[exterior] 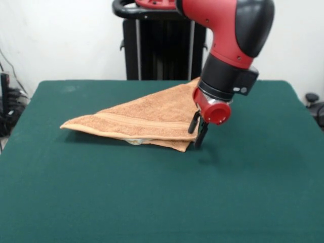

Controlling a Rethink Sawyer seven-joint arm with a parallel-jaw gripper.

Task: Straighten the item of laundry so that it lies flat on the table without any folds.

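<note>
The tan-orange towel [147,119] lies on the dark green table [152,202], folded over on itself into a triangle. Its long point reaches left and a woven band runs along the top layer. A small white label [134,142] peeks out under its near edge. My gripper [197,132] comes down from the red arm at the towel's right corner. Its two black fingers [193,123] stand close together, astride the towel's right edge and pinching it just above the table.
The black pedestal [162,45] stands behind the table's far edge. Cables and dark equipment [7,101] sit off the table at the left, and another dark object [314,104] at the right edge.
</note>
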